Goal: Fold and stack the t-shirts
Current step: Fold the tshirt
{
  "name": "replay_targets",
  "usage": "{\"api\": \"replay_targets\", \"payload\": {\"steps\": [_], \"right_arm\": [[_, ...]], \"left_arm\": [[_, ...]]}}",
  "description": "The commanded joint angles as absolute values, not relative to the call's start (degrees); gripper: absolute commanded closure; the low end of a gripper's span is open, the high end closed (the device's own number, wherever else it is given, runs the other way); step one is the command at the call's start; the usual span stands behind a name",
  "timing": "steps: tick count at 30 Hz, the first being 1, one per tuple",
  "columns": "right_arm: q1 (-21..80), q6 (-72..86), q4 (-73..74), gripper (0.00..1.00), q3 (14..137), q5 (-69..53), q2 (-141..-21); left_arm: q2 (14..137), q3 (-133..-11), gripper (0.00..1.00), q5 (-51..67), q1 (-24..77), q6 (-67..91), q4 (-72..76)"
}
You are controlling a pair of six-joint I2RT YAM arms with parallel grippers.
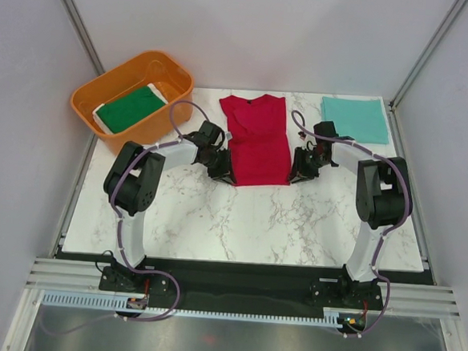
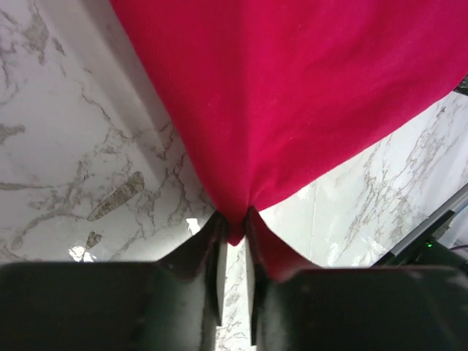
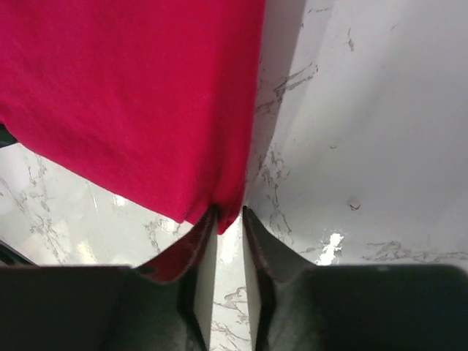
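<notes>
Pinching the lower left corner of the red t-shirt between narrow jaws was the left gripper; the right gripper nipped the lower right corner likewise. The shirt lay flat mid-frame on the marble table (neck toward the top). A folded teal t-shirt sat upper right, and the dark green t-shirt lay inside an orange tub upper left.

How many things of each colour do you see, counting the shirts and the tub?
red t-shirt: 1
teal t-shirt: 1
green t-shirt: 1
orange tub: 1
white t-shirt: 1
total: 5
</notes>
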State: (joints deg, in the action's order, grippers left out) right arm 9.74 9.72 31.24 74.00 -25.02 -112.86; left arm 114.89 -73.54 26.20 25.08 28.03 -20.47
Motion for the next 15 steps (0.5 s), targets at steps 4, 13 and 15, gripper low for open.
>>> {"api": "replay_targets", "payload": {"steps": [4,13,15], "right_arm": [[9.58,10.72,28.92,1.0,71.46,-25.58,-111.89],[9.23,13.45,29.97,1.0,68.29,-19.16,-105.91],[9.23,13.19,31.11,1.0,68.03,-18.63,-104.94]], "left_arm": [[114.7,-74.97,0.96,26.72,24.87,26.28,-18.98],[111.53,-74.27,0.98,25.14,23.73,27.51,-21.18],[111.53,-74.36,0.98,24.61,23.64,27.42,-22.05]]}}
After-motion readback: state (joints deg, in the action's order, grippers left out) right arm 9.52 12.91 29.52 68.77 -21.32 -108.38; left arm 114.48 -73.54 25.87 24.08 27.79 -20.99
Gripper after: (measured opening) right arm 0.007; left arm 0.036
